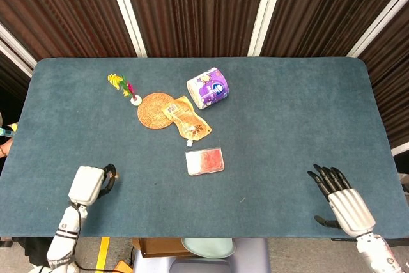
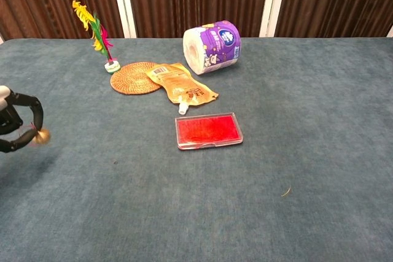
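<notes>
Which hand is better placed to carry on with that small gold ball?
Left. The left hand already pinches the small gold ball at its fingertips, near the table's left front. The right hand rests open at the far right front, holding nothing.

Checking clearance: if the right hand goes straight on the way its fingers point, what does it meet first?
The right hand points up-left over bare table. The line looks free nearly to the toilet paper roll, likely the first thing met; height unclear.

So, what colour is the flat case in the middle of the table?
The flat case is red with a clear rim; the chest view shows it best.
</notes>
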